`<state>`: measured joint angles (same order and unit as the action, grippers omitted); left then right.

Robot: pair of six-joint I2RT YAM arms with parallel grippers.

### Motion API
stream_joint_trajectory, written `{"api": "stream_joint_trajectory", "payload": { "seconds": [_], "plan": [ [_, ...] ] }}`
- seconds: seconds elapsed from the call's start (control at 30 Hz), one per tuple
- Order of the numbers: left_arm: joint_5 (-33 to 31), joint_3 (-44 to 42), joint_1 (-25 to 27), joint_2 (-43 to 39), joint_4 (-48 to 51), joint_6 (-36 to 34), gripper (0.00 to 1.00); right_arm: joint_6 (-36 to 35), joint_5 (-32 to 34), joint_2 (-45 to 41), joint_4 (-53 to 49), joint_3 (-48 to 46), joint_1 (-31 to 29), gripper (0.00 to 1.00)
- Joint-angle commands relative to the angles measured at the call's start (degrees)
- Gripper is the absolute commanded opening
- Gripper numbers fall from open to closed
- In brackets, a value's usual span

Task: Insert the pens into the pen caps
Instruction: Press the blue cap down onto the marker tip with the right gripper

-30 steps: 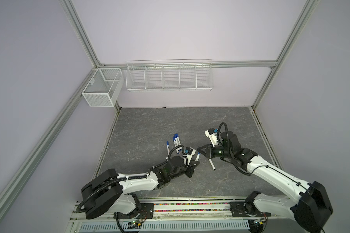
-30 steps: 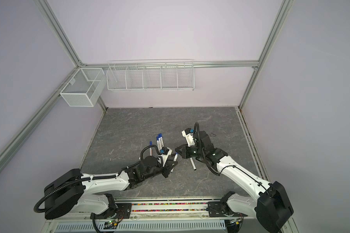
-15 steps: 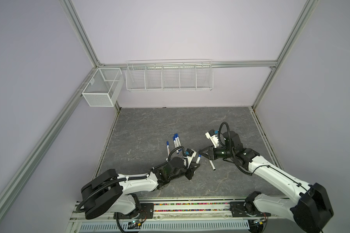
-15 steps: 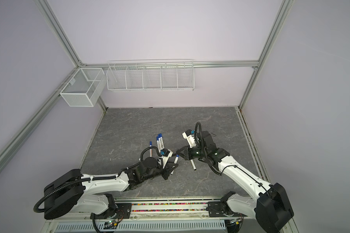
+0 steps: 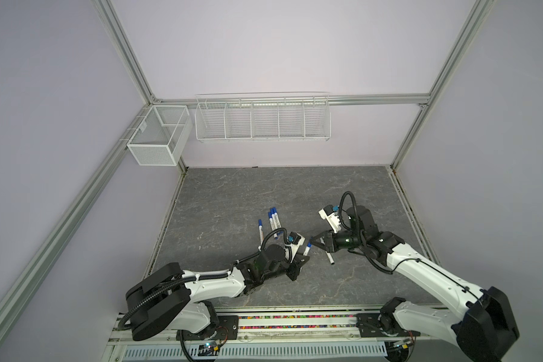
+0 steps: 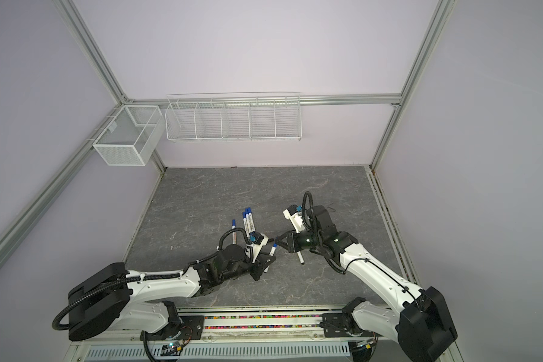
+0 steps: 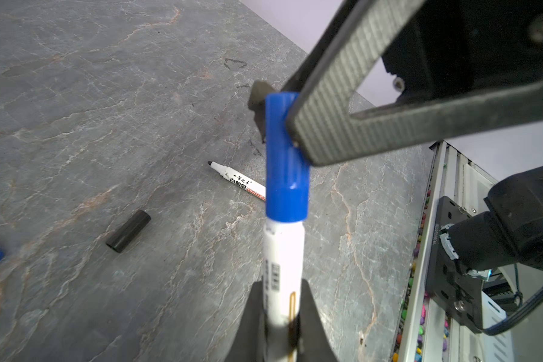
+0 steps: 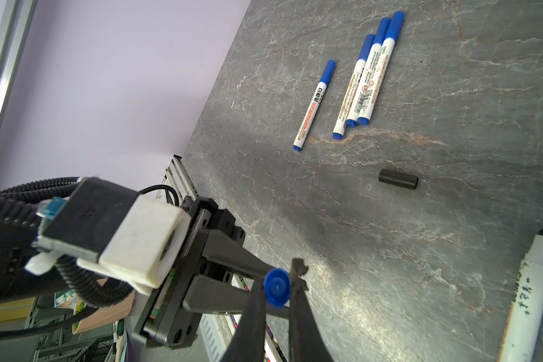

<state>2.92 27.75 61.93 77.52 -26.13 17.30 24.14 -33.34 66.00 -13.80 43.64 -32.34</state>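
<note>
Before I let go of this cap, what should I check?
1. Left gripper shut on the held pen: ok.
2. Right gripper shut on the blue cap: ok.
3. Blue cap over the held pen's tip, in line with the barrel: ok.
4. Cap pushed fully home: cannot tell.
5. Black cap lying free for the next pickup: ok.
6. Black-tipped pen capped: not ok, tip bare.

Soft, even light, faint shadows on the tabletop (image 5: 232, 194), bowed edges (wrist-view foregrounds slightly soft)
</note>
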Motion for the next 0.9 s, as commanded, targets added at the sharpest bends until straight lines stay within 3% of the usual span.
{"api": "stream_joint_trajectory", "payload": {
  "seconds": [0.0, 0.27, 0.47, 0.63, 0.87],
  "plan": [
    [-6.57, 1.03, -1.99, 0.14, -4.03, 0.69, 0.00, -1.74, -12.53, -0.78, -9.57, -1.49, -2.79, 0.08],
    [-5.75, 2.60, -1.91, 0.10, -0.21, -2.37, 0.00, -5.58, -11.99, 1.75, -13.47, 1.93, -3.89, 0.07],
    [-6.07, 2.09, -1.91, -0.94, -1.39, -2.28, 0.00, -7.75, -9.52, 5.45, -16.29, 3.09, -8.33, 0.07],
    [-8.30, 0.78, -1.99, -3.16, -4.16, -1.50, 0.00, -7.43, -6.50, 9.59, -15.18, 1.57, -12.55, 0.07],
    [-9.35, 0.33, -2.69, -9.24, -5.40, -2.27, 0.00, -6.18, -5.98, 12.70, -10.90, -0.20, -12.61, 0.07]
  ]
}}
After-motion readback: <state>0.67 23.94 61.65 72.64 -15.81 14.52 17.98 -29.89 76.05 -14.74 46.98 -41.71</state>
